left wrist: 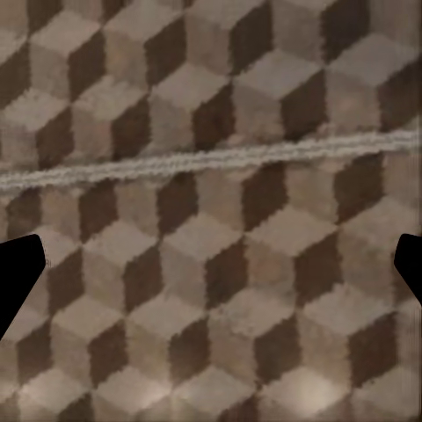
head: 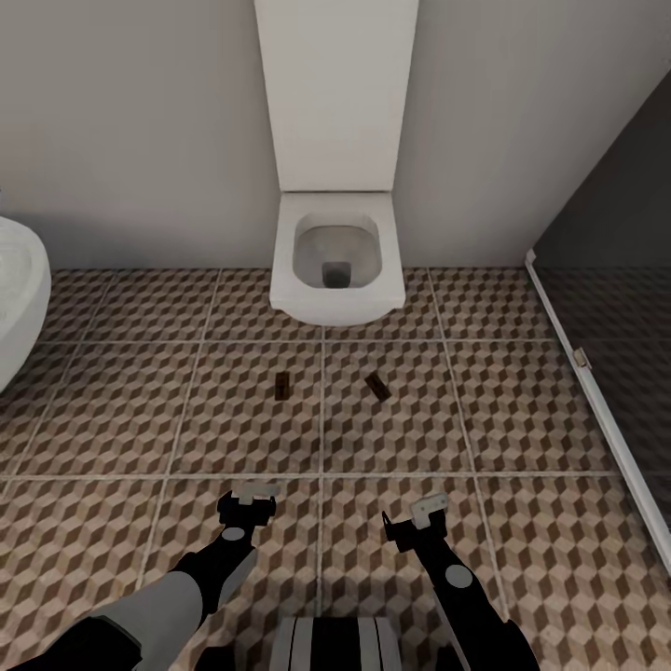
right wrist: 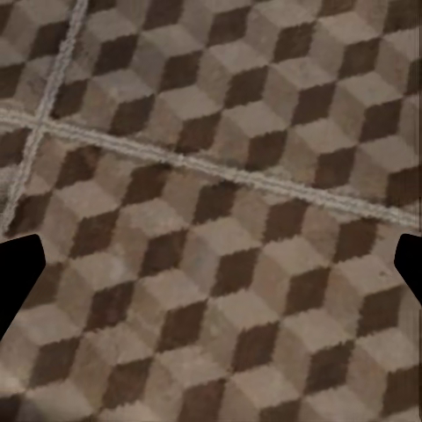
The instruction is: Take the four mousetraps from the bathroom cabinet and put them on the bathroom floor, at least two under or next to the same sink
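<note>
Nearest, at the robot's own front edge, sits its grey-and-black base (head: 335, 643), and rising from either side of it are the two arms. The left gripper (head: 248, 499) and the right gripper (head: 419, 517) both hang low over the bathroom floor (head: 112, 419), pointing down at the cube-patterned tiles. In each wrist view the black fingers (left wrist: 18, 272) sit at the far edges with bare tile and a pale grout line between them, so both pairs of fingers (right wrist: 18, 272) are spread wide and hold nothing.

A little ahead of the grippers, two mousetraps lie flat on the tiles, apart from each other on either side of a grout line: the left mousetrap (head: 281, 385) lies nearly straight, the right mousetrap (head: 376, 386) at a slant. Both are small and dark from here; their wire cannot be made out.

Beyond them a white toilet (head: 337, 256) is set against the grey wall (head: 140, 130), lid up. A curved white rim (head: 23, 298) shows at the left edge; I cannot tell what fixture it is. A dark glass panel (head: 615, 308) with a pale frame runs along the right.
</note>
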Controlling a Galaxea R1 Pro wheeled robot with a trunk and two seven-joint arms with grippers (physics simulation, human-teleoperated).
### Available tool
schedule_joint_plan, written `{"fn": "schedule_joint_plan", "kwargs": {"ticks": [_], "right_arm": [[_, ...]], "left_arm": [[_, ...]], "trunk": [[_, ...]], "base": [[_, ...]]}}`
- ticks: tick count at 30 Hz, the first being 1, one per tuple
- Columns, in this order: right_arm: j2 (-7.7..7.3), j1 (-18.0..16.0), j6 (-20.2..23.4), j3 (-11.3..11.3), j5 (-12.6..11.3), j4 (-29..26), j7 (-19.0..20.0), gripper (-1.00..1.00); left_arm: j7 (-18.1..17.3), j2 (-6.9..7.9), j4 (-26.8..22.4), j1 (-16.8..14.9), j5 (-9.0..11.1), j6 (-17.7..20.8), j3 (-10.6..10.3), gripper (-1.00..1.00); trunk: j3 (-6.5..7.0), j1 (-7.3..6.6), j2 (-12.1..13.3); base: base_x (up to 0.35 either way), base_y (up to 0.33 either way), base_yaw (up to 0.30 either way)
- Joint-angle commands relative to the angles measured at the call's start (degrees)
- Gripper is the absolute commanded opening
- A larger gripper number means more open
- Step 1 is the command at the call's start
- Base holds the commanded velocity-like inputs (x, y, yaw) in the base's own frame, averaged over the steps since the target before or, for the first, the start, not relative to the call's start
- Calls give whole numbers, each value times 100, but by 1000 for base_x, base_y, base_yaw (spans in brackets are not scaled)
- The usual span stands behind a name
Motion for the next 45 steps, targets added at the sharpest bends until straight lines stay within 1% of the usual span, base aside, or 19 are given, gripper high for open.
{"fn": "schedule_joint_plan", "kwargs": {"ticks": [1, 20, 45], "right_arm": [[2, -1, -1, -11, 55, -4, 20, 100], [1, -1, -1, -11, 55, -4, 21, 100], [1, -1, -1, -11, 55, -4, 25, 100]], "left_arm": [[25, 1, 6, -4, 58, -24, -49, 100], [25, 2, 126, -4, 58, -24, -49, 100], [25, 15, 155, -4, 61, -22, -49, 100]], "trunk": [[16, -23, 41], [357, -440, 803], [806, -989, 1805]], "base": [[0, 0, 0], [0, 0, 0], [0, 0, 0]]}}
